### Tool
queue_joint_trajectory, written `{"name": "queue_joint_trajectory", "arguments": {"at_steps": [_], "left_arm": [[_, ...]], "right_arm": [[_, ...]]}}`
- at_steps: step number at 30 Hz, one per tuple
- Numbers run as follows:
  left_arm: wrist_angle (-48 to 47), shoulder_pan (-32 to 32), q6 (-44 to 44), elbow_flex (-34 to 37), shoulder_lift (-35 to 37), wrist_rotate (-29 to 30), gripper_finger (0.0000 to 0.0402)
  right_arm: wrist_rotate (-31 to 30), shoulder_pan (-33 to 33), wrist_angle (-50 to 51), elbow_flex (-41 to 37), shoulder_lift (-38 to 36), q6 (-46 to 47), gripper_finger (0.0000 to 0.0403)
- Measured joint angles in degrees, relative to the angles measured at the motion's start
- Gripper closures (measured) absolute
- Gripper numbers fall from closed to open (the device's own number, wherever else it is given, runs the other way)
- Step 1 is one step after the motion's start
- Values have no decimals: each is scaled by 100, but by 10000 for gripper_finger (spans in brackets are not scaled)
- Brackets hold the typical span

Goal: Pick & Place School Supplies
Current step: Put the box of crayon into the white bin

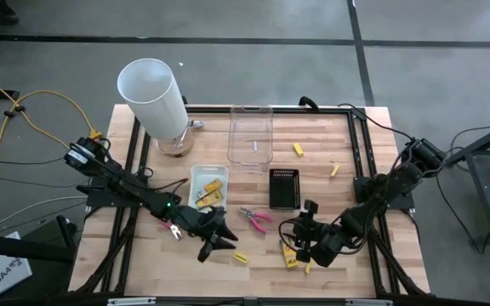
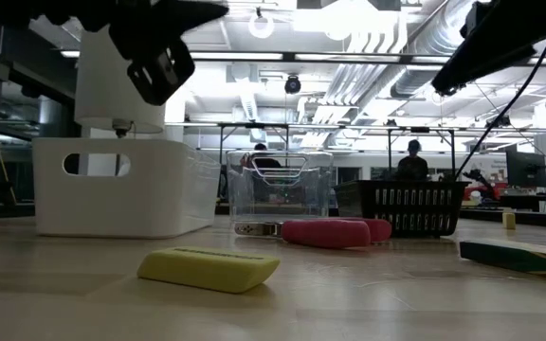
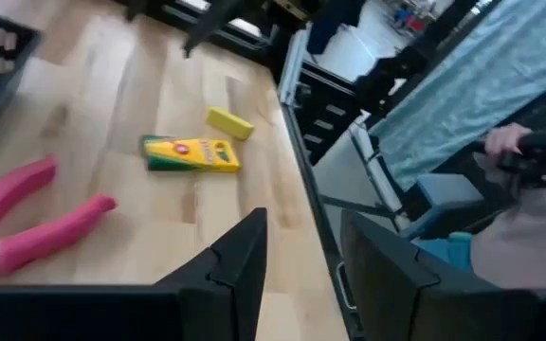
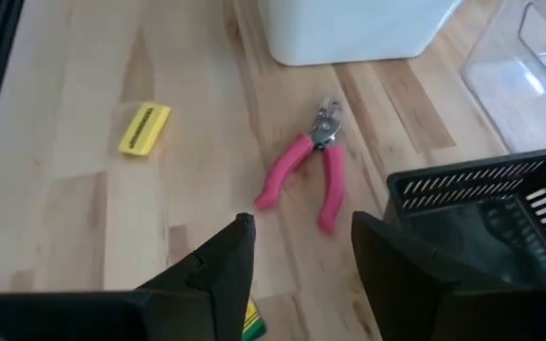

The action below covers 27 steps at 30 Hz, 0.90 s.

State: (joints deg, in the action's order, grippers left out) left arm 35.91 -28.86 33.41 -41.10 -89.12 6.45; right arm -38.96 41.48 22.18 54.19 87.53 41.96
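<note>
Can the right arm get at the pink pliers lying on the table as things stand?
Probably yes. The pink pliers lie on bare wood just ahead of the open right gripper, nothing between them; the black tray stands beside them, apart.

Your left claw (image 1: 219,240) hangs well above the bench's near middle, fingers parted and holding nothing. Your right claw (image 1: 306,240) sits close beside it, fingers spread too, likewise unladen.

Bright ceiling lights glare in the low view; wrist views slightly blurred.
</note>
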Motion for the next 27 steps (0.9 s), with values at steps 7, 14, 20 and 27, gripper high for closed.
{"name": "queue_joint_trajectory", "arguments": {"at_steps": [7, 14, 20, 27], "left_arm": [[-105, -355, -322, -345, -176, 595, 274], [-1373, -541, -635, -1615, -721, 895, 280], [-1478, -475, -546, -2256, -1348, 1395, 280], [-1560, -218, 225, -2378, -1723, 1529, 280]], "right_arm": [[0, 142, 470, 0, 0, 553, 233], [68, 222, 846, 0, 0, 929, 233], [521, 236, 1118, -1, 0, 1204, 233], [1467, 244, 1538, -2, 1, 1890, 233]]}}
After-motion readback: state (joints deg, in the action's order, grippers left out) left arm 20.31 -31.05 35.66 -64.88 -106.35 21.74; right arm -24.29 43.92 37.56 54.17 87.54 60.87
